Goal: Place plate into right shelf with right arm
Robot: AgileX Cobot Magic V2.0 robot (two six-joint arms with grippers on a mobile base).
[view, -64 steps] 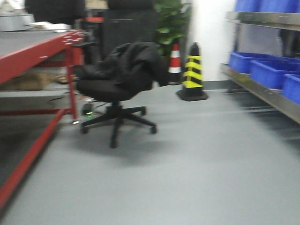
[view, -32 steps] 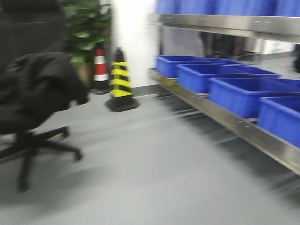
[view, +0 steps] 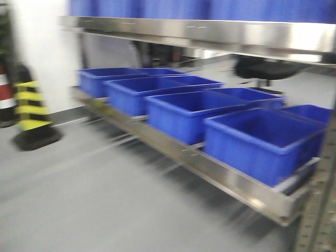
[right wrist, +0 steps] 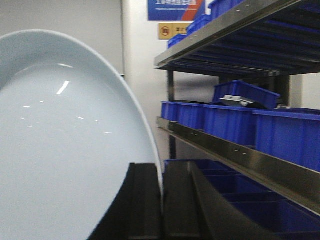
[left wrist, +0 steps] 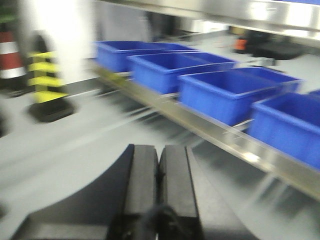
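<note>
1. Plain glossy white round plate [right wrist: 65, 140] is held on edge and fills the left of the right wrist view. Its rim is pinched between the fingers of the angular black right gripper [right wrist: 161, 200], which is clamped on it.
2. The plate is off the rack, beside it in the air.
3. Shiny brushed stainless-steel right shelf [view: 210, 168] has long lipped tiers. A row of blue plastic bins [view: 178, 113] sits on the lower tier, with more blue bins on the tiers above.
4. Black left gripper [left wrist: 159, 175] has its fingers pressed together with nothing between them, above the grey floor [view: 79, 210].
5. Black-and-yellow striped traffic cone [view: 31, 113] stands on the floor, left of the rack.
6. The front view is motion-blurred. The grey strip at its right edge is possibly a perforated upright.
</note>
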